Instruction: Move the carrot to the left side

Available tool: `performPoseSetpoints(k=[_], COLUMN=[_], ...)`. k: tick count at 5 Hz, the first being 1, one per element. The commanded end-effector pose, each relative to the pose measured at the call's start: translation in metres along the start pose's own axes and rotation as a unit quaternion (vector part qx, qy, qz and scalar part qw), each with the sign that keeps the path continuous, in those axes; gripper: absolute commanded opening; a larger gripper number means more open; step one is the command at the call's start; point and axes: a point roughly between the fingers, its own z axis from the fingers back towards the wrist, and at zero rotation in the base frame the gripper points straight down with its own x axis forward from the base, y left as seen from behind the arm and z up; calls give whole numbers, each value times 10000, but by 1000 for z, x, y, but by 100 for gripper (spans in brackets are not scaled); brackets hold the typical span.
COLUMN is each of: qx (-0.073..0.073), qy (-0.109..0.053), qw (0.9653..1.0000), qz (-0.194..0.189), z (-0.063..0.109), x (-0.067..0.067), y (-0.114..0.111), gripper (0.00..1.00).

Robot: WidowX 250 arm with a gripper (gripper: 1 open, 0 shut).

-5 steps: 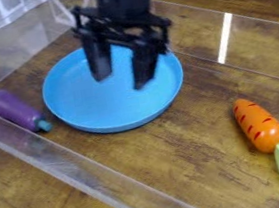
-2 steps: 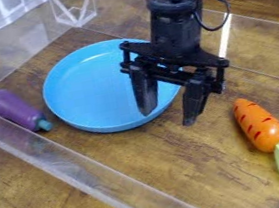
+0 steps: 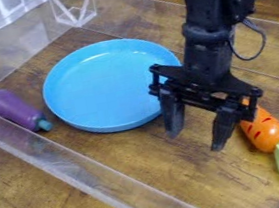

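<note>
The carrot (image 3: 262, 132) lies on the wooden table at the right, orange with dark notches, its pale green top pointing toward the lower right corner. My gripper (image 3: 199, 129) hangs just to its left, open, with one dark finger (image 3: 174, 116) near the plate's edge and the other finger (image 3: 221, 130) close beside the carrot's left end. Nothing is between the fingers. The black arm rises behind them toward the upper right and covers part of the carrot's upper end.
A large blue plate (image 3: 91, 84) sits left of centre. A purple toy eggplant (image 3: 16, 110) lies beside the plate on its left. Clear acrylic walls (image 3: 74, 173) fence the table's left and front sides.
The arm has swept from above the blue plate to the right and forward, and its open fingers now stand next to the carrot. The carrot, plate and eggplant have not moved.
</note>
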Motion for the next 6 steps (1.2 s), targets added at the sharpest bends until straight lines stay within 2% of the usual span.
performPoseSetpoints(k=[1,2,3,5,6], qx=[-171,-239,-291,-353,-440], qy=[-456,-683,-841,-968,-1077], qw=[9987,9973,9957,9938,9920], qz=[-156,-132,-262,-413,-497], z=[19,13,21,30,37], x=[11,15,17,18,18], y=[-16,-27,-30,-35,-38], gripper=[0,100,0,0,100])
